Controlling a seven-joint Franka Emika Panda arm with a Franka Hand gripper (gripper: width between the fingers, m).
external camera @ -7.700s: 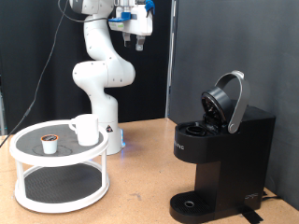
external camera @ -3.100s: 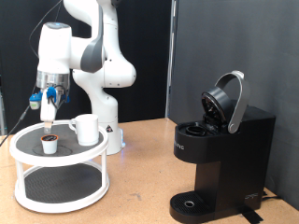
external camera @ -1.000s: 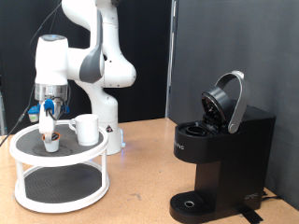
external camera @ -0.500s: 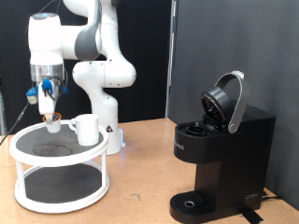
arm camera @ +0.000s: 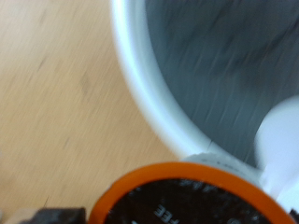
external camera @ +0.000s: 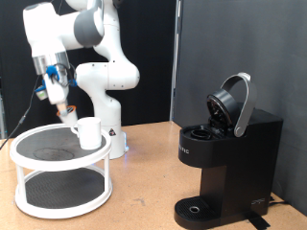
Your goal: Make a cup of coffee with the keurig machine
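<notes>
My gripper (external camera: 65,108) is shut on a tiny white pod (external camera: 68,114) with a brownish top and holds it above the top tier of the white stand, just left of the cup. The pod's orange rim and dark lid fill the near edge of the wrist view (arm camera: 187,198). The cup (external camera: 88,132), a small white mug, stands on the stand's top tier and shows as a white blur in the wrist view (arm camera: 280,140). The keurig machine (external camera: 225,163), black and boxy, stands at the exterior view's right with its rounded lid (external camera: 233,103) hinged open.
The white round two-tier stand (external camera: 29,163) sits on the wooden table at the exterior view's left; its rim also shows in the wrist view (arm camera: 149,89). The arm's white base (external camera: 110,129) stands behind it. A black backdrop rises behind the machine.
The gripper came down onto the pod on the stand's top tier, closed on it, and has lifted it up and to the right, towards the cup. The spot where the pod sat is now bare.
</notes>
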